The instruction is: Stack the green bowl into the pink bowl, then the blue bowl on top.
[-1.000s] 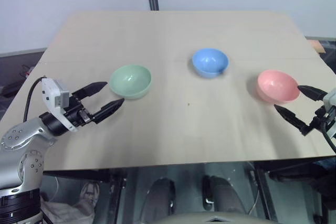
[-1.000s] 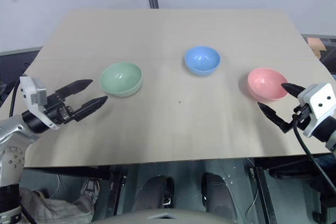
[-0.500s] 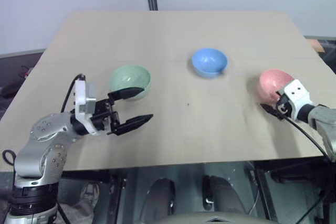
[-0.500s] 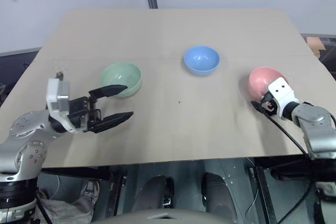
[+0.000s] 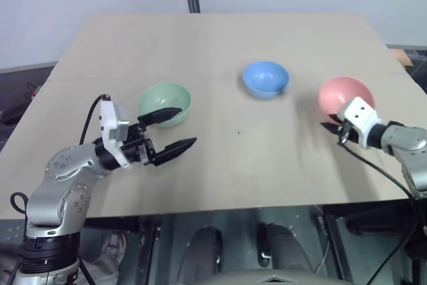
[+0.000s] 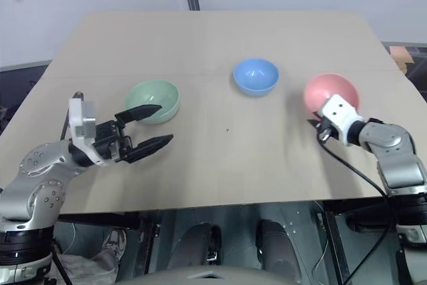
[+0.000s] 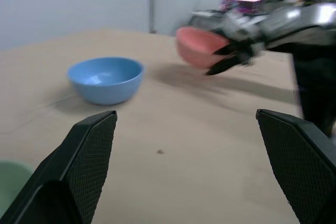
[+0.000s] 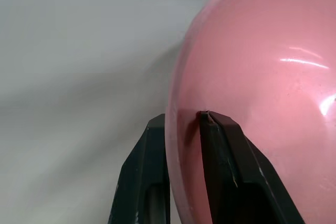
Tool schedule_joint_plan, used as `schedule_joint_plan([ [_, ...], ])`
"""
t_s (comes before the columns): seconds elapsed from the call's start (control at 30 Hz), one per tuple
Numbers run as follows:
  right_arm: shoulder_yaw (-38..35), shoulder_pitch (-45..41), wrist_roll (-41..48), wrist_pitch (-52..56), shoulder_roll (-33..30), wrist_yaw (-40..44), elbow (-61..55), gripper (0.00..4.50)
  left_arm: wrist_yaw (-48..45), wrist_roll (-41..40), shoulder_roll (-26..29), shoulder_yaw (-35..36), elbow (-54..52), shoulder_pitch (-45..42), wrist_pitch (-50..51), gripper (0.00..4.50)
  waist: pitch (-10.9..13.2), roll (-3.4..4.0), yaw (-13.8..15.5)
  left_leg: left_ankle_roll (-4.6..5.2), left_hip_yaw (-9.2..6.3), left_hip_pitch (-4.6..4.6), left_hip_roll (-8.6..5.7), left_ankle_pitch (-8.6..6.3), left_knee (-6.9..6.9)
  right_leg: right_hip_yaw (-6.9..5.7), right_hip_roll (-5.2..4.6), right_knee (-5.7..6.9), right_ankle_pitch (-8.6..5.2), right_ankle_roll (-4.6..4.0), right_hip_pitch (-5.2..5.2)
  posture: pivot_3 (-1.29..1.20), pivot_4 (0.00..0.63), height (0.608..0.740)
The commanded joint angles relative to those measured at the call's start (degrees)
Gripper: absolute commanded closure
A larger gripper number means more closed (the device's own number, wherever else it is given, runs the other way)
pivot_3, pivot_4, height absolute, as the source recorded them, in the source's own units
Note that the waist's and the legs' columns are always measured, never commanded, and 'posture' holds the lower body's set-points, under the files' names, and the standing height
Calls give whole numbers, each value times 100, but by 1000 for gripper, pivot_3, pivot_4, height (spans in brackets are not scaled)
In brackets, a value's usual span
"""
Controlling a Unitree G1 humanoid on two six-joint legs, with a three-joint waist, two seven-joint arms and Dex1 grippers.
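Since a second earlier, the right gripper [image 8: 181, 121] had swung in from the table's right edge and clamped onto the near rim of the pink bowl [image 6: 331, 91], one finger inside and one outside, and the bowl was tipped up with its hollow facing the robot. The left gripper [image 5: 172, 130] had shifted rightward toward the green bowl [image 5: 165, 103] and hung with its fingers spread wide and empty, one fingertip over the bowl's near rim, the other over bare table [image 5: 220, 51]. The green bowl sat upright on the table's left half. The blue bowl [image 5: 265, 79] stood upright between the other two, farther back, apart from both.
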Motion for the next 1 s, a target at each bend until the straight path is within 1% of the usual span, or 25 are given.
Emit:
schedule_joint_plan([
  [0.03, 811, -106, -207, 354, 126, 174, -1244, 4079, 363, 331, -7, 131, 194, -125, -177, 0, 0, -1, -1, 0, -4, 1, 1, 0, 1, -5, 1, 0, -1, -2, 1, 0, 150, 740],
  [0.1, 1466, -294, -529, 570, 394, 122, -1416, 4079, 574, 515, -3, 136, 313, -220, -220, 0, -2, -4, 2, -1, -4, 2, 1, 0, 2, -7, -1, 0, -11, -18, 3, 0, 150, 740],
  [0.17, 1931, -473, -780, 743, 732, 27, -1286, 4079, 862, 772, 15, 108, 377, -297, -209, 0, -3, -6, 1, -2, -3, 1, 0, 1, 6, -8, -2, 2, -11, -21, 2, 0, 150, 740],
  [0.23, 2191, -677, -953, 867, 1064, -98, -952, 4079, 934, 915, 50, 43, 383, -344, -210, 0, -3, -7, 2, -2, -4, 1, -2, 1, 5, -8, -4, 2, -11, -23, 2, 0, 150, 740],
  [0.3, 2207, -845, -917, 1032, 1359, -146, -589, 4079, 925, 1022, 64, -6, 365, -370, -293, 0, -2, -7, 13, -3, 0, -4, -5, 1, 5, -6, -6, 2, 1, -41, 0, 0, 150, 740],
  [0.37, 2175, -956, -937, 874, 1473, -141, -273, 3068, 1007, 1184, 149, -47, 270, -367, -251, 0, -3, -7, 29, -3, 1, -7, -11, 2, 6, -7, -12, 0, 3, -42, 1, 0, 150, 740],
  [0.4, 2161, -985, -919, 803, 1471, -93, -211, 2722, 1074, 1278, 184, -64, 224, -377, -230, 0, -4, -10, 40, -3, 2, -7, -11, 2, 6, -7, -15, -1, 3, -43, 1, 0, 150, 740],
  [0.43, 2153, -1005, -918, 723, 1448, -56, -192, 2286, 1125, 1350, 220, -82, 175, -383, -198, 0, -4, -10, 53, -3, 2, -7, -11, 1, 6, -8, -15, -2, 3, -43, 2, 0, 150, 740],
  [0.47, 2078, -1025, -887, 715, 1463, -85, -246, 1670, 1167, 1442, 275, -110, 111, -385, -166, 0, -4, -10, 55, -3, 0, -8, -12, 1, 5, -9, -16, -3, 3, -44, 2, 0, 150, 740],
  [0.5, 1962, -1036, -815, 805, 1461, -100, -420, 1226, 1244, 1582, 364, -160, 15, -370, -82, 0, -4, -10, 51, -3, 0, -9, -12, 1, 5, -10, -16, -3, 3, -43, 1, 0, 150, 740],
  [0.53, 1809, -1028, -698, 924, 1453, -95, -661, 621, 1314, 1733, 467, -229, -105, -347, 31, 0, -2, -11, 48, -3, 0, -9, -12, 1, 3, -10, -15, -3, 3, -43, 1, 0, 150, 740],
  [0.57, 1619, -995, -509, 1085, 1452, -72, -967, 286, 1427, 1738, 558, -265, -268, -356, 376, 0, 0, -10, 46, -3, -1, -10, -11, 1, 2, -11, -14, -3, 3, -42, 0, 0, 150, 740],
  [0.63, 1311, -902, -157, 1388, 1432, -11, -1506, 286, 1537, 1862, 793, -383, -526, -377, 841, 0, 1, -10, 45, -3, -1, -11, -10, 1, 0, -10, -14, -1, 9, -33, -3, 0, 150, 740],
  [0.7, 1001, -772, 194, 1706, 1477, -67, -2003, 286, 1346, 2250, 1189, -717, -664, -443, 790, 0, 1, -10, 46, -3, -2, -12, -8, 1, 0, -10, -11, 0, 15, -21, -7, 0, 150, 740],
  [0.73, 894, -720, 331, 1839, 1492, -102, -2199, 286, 1319, 2305, 1279, -787, -705, -473, 832, 0, 1, -10, 46, -3, -4, -13, -8, 1, -1, -13, -10, 0, 14, -21, -7, 0, 150, 740],
  [0.83, 315, -481, 887, 2254, 1560, -282, -2903, 286, 1473, 2805, 1712, -1250, -837, -731, 1415, 0, 1, -10, 59, -3, -3, -11, -8, 1, -1, -14, -11, 1, 6, -34, -6, 0, 150, 740],
  [0.9, 101, -350, 1105, 2400, 1584, -418, -3156, 286, 1524, 3034, 1759, -1521, -843, -970, 1540, 0, 1, -10, 55, -4, -4, -12, -9, 1, -1, -14, -11, 1, -3, -25, -6, 0, 150, 740],
  [1.0, -34, -221, 1272, 2477, 1614, -635, -3307, 286, 1608, 3647, 1848, -2096, -637, -1365, 1717, 0, 1, -10, 53, -3, -1, -9, -9, 1, 0, -13, -11, 2, -8, -19, -5, 0, 150, 740],
])
